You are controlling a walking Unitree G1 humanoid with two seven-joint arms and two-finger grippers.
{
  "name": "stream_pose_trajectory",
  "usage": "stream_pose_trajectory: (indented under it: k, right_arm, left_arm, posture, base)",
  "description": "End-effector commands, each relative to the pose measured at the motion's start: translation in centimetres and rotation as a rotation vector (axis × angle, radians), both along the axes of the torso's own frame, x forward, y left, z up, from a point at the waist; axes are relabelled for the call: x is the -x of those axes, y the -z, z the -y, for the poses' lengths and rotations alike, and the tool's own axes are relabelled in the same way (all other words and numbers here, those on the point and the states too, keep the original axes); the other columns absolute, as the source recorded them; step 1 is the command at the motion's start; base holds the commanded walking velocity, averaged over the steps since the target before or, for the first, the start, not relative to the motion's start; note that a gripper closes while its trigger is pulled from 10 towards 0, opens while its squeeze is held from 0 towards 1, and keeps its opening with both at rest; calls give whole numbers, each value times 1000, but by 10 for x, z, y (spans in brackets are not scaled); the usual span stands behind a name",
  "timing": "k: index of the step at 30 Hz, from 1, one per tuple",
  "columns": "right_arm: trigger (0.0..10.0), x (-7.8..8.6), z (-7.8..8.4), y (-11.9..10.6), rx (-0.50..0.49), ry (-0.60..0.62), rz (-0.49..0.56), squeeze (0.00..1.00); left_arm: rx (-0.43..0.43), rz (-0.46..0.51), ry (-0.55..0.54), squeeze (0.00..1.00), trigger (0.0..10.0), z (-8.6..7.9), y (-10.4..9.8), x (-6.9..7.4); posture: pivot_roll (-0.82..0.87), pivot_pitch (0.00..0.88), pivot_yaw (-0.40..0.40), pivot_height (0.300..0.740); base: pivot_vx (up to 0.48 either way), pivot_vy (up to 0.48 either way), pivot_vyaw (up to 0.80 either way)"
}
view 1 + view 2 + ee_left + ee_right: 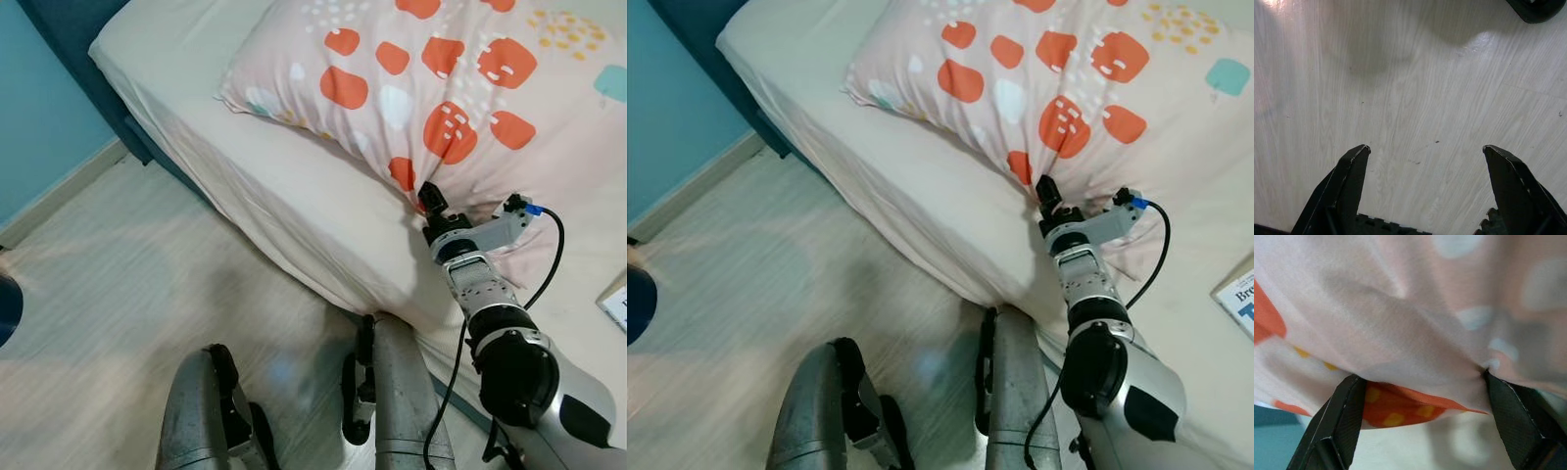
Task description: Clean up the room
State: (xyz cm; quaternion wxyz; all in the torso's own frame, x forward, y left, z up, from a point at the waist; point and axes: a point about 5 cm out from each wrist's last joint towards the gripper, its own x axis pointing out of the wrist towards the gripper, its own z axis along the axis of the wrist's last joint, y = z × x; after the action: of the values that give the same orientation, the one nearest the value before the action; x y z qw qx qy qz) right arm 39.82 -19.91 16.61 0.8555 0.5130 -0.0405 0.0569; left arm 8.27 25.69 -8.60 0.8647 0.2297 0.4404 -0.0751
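The soft pale-pink pillow with orange and white blotches (431, 88) lies on the cream-sheeted mattress (245, 186), its near edge bunched where the right gripper (428, 201) meets it. In the right wrist view the two black fingers (1337, 423) stand spread with pillow fabric (1415, 357) pulled taut between their tips (whether they truly pinch it I cannot tell; they look parted, hooked into the cloth). To do this step well, I judge the fingers should close on a thick fold, not one thin layer, then lift slowly. The left gripper (1425, 191) hangs wide apart over the pale wood-grain floor (1400, 88). A white book (1239, 299) lies at the mattress's right edge.
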Motion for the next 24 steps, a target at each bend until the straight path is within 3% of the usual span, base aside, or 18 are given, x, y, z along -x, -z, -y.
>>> stream_pose_trajectory:
  k: [1,4,5,6,8,9,10,11,14,19,22,24]
  right_arm:
    - [10000,4,-46,19,-129,-188,-38,0]
    - [10000,4,-64,15,-145,-268,4,0]
    - [10000,5,-77,14,-163,-323,26,0]
    - [10000,5,-77,14,-163,-323,26,0]
    - [10000,8,-96,14,-193,-394,47,0]
    - [10000,8,-96,14,-193,-394,47,0]
    - [10000,11,-109,16,-204,-436,54,0]
    - [10000,11,-109,16,-204,-436,54,0]
    - [10000,19,-135,23,-245,-495,48,0]
    - [10000,20,-137,23,-239,-484,71,0]
    - [10000,15,-120,18,-203,-394,116,0]
    - [10000,9,-100,5,-179,-334,191,0]
  left_arm:
    - [-5,-99,-7,0,10000,-2,7,27]
    - [-7,-101,-6,0,10000,-2,7,27]
    - [-7,-101,-4,0,10000,-2,7,27]
    - [-7,-101,-4,0,10000,-2,7,27]
    - [-6,-102,2,0,10000,0,7,26]
    - [-6,-102,2,0,10000,0,7,26]
    - [-4,-102,5,0,10000,1,8,26]
    - [-4,-102,5,0,10000,1,8,26]
    - [0,-103,14,0,10000,4,8,25]
    - [0,-106,17,0,10000,4,9,26]
    - [-4,-111,15,0,10000,4,9,28]
    - [-5,-112,14,0,10000,4,9,29]
  posture:
    - [142,612,23,535]
    - [140,611,24,535]
    - [137,610,23,535]
    - [137,610,23,535]
    - [134,611,24,535]
    - [134,611,24,535]
    - [130,614,25,535]
    - [130,614,25,535]
    - [134,614,27,535]
    - [132,613,26,535]
    - [131,617,22,535]
    - [135,619,22,535]
  base:
    - [0,0,0]
    - [0,0,0]
    - [0,0,0]
    - [0,0,0]
    - [0,0,0]
    - [0,0,0]
    - [0,0,0]
    - [0,0,0]
    - [0,0,0]
    - [0,0,0]
    - [0,0,0]
    - [0,0,0]
